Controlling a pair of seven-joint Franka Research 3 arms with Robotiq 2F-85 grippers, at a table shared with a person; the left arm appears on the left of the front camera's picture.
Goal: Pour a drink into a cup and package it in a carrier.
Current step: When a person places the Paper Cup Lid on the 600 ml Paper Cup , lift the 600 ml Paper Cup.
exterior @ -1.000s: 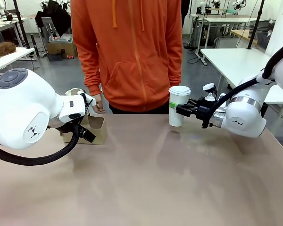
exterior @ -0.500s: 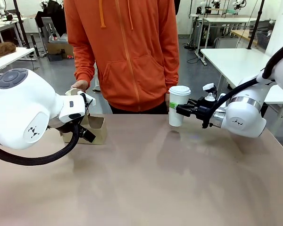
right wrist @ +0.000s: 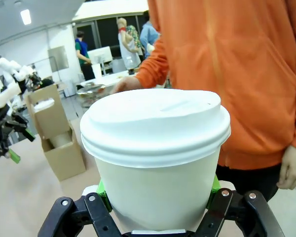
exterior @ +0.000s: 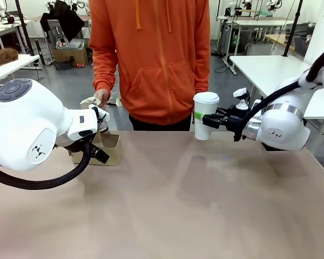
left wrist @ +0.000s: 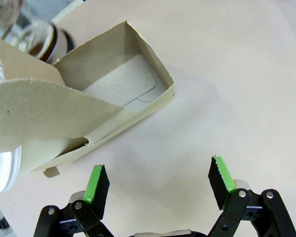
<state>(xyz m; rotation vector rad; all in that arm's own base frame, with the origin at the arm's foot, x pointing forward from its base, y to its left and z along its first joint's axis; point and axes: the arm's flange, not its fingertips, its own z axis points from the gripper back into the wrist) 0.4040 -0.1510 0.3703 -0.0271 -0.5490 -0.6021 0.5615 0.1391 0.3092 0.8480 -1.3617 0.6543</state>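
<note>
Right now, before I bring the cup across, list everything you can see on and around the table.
Cup: one, white with a white lid, upright in the right claw near the table's far edge.
Carrier: one, brown cardboard, far left of the table; one slot empty.
White lidded item: one, behind the carrier's handle panel, mostly hidden.
Table: one, tan.
Person: one, orange hoodie, far side; hand holding something pale, too small to tell.
Left claw: open, beside the carrier.
Right claw: shut on the cup.
</note>
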